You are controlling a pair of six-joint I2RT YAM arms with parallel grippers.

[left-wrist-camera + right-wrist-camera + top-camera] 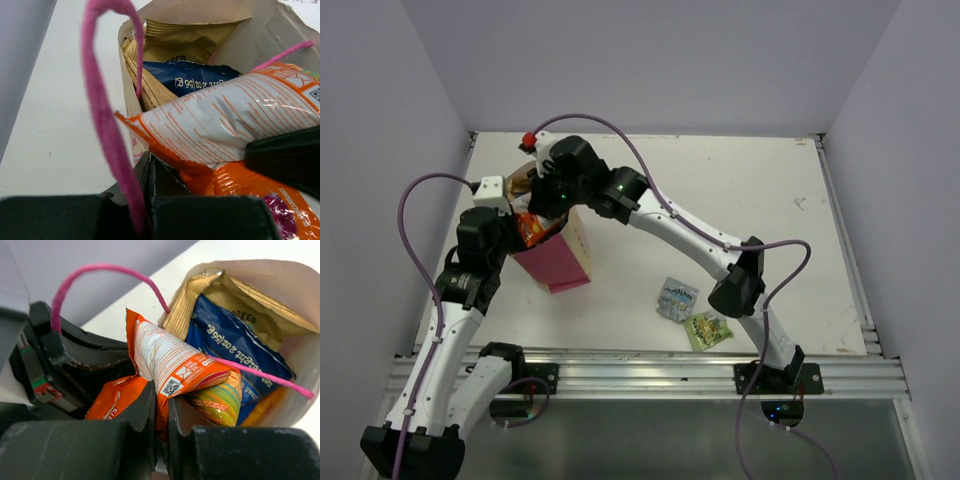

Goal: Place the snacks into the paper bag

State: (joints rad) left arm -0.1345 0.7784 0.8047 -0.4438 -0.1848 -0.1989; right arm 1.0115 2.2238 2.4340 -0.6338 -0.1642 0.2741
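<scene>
Orange-red pack [175, 365] within right gripper [161, 440]

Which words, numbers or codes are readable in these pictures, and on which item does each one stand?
"2 oz (56 g)", upside down: dark blue chip bag.
"OOKED", beginning hidden: tan chip bag.
"UITS", beginning cut off: orange pack.
QR code, no readable words: orange-and-white packet; its fine print is too small.
Silver-blue packet and green packet: too small to read.
</scene>
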